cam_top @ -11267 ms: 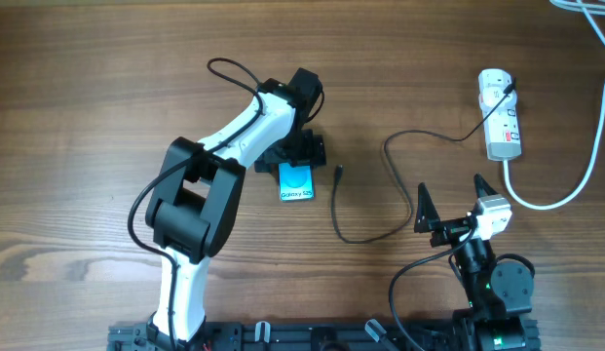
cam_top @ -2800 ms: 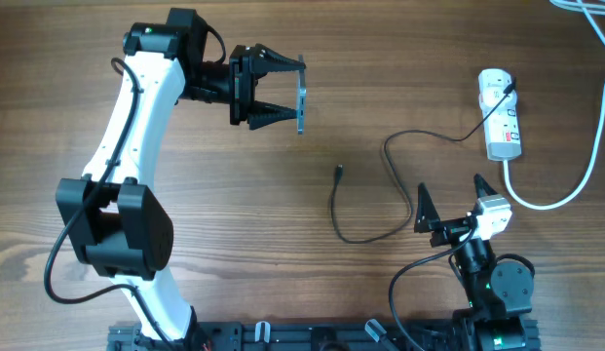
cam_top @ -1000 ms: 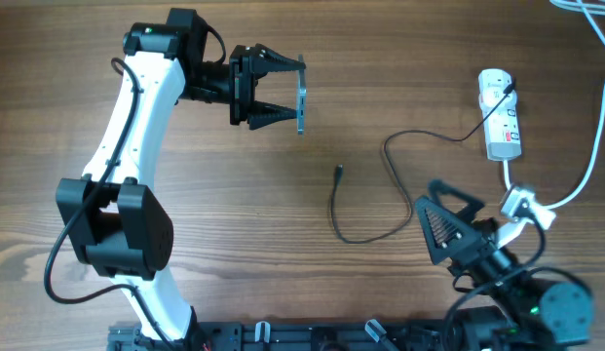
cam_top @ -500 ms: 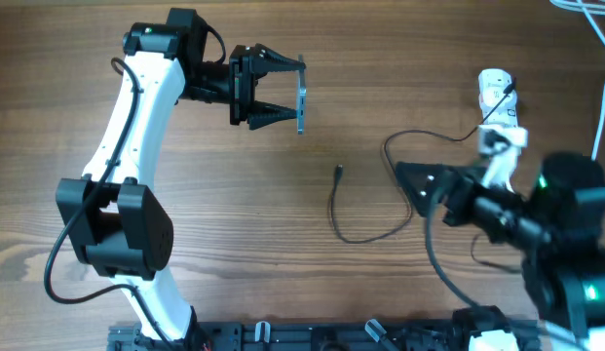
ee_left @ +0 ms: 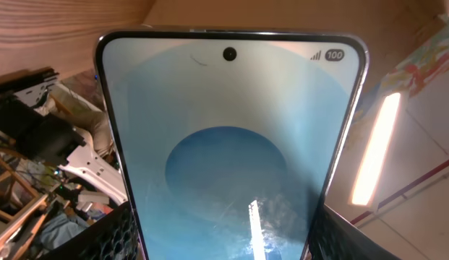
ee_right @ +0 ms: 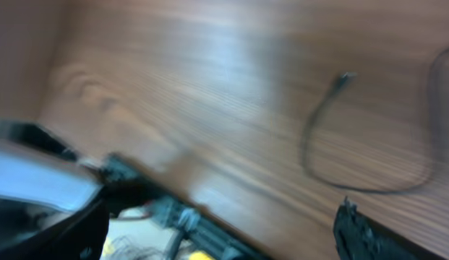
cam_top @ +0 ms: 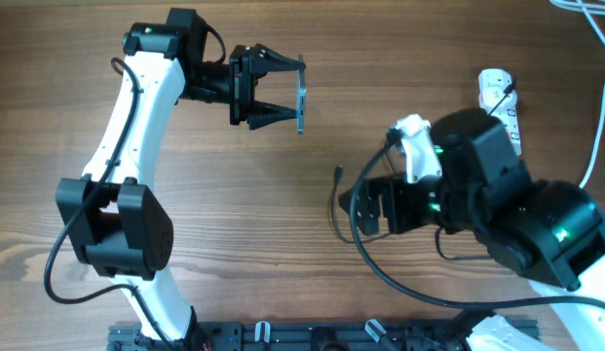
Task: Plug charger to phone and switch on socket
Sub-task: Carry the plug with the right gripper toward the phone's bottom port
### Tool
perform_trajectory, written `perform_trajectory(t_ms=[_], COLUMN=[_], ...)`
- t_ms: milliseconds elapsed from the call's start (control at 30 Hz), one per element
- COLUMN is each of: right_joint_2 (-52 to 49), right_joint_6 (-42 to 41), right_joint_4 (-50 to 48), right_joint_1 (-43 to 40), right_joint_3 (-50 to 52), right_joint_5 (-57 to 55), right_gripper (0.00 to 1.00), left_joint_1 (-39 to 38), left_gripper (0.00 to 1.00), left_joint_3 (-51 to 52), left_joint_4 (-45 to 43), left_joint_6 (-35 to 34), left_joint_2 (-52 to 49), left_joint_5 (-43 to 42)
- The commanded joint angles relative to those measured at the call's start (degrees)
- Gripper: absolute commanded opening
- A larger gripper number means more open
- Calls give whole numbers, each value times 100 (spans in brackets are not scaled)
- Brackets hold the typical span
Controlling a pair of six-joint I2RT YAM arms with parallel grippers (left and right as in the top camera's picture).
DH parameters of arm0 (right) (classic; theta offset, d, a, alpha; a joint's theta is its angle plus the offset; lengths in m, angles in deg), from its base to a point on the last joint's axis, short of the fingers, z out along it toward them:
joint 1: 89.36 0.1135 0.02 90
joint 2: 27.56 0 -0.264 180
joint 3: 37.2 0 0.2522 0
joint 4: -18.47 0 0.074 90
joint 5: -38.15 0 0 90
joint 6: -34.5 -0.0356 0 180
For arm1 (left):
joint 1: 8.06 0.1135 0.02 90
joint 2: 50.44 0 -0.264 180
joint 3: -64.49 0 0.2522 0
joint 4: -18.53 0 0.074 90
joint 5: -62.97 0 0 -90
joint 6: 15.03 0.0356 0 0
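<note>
My left gripper (cam_top: 284,94) is shut on the phone (cam_top: 301,101) and holds it edge-on, high over the far middle of the table. In the left wrist view the phone's cyan-blue screen (ee_left: 228,159) fills the frame between the jaws. The charger's black plug (cam_top: 339,174) lies on the wood mid-table, and most of its cable is hidden under my right arm. My right gripper (cam_top: 366,209) is open and empty, just right of the plug. The blurred right wrist view shows the plug (ee_right: 345,77) and a cable loop ahead of the jaws (ee_right: 220,235). The socket (cam_top: 498,87) shows partly at the far right.
The thick white cord (cam_top: 600,117) runs along the right edge of the table. The bulky right arm (cam_top: 507,195) covers the right middle of the table. The arm mounts (cam_top: 283,336) line the near edge.
The right arm has swung up from its rest at the near right and out leftward over the cable, towards the plug. The left arm has held the raised phone still.
</note>
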Motion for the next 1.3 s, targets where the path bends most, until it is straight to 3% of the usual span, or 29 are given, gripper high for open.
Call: perform_trajectory(t_ms=[0, 200, 300, 367, 533, 633, 833, 1100, 1267], right_joint_2=[-612, -942, -911, -874, -791, -791, -769, -807, -1049], right_joint_6=[-979, -1008, 197, 535, 501, 28, 717, 133, -162], right_joint_4=[750, 634, 109, -85, -63, 72, -240, -1029, -1257], right_joint_1=[514, 599, 601, 601, 599, 599, 601, 610, 654], right_joint_3=[-896, -951, -951, -951, -951, -951, -955, -1239, -1239], right_joint_5=[-2763, -2538, -1303, -872, -1117, -1604, -350, -542, -861], right_gripper=[100, 100, 100, 99, 99, 100, 92, 92, 92], left_joint_1=[48, 46, 46, 48, 48, 48, 48, 46, 42], left_gripper=[54, 55, 55, 55, 55, 55, 55, 55, 54], left_joint_3=[-131, -131, -131, -131, -131, -131, -131, -131, -131], left_joint_4=[-2, -2, -2, -2, -2, -2, -2, -11, -24], left_joint_6=[-33, -31, -33, -33, -33, -33, -31, 11, 9], left_joint_2=[214, 214, 214, 214, 214, 216, 214, 214, 214], left_joint_5=[-319, -319, -319, -319, -319, -321, -319, -269, 247])
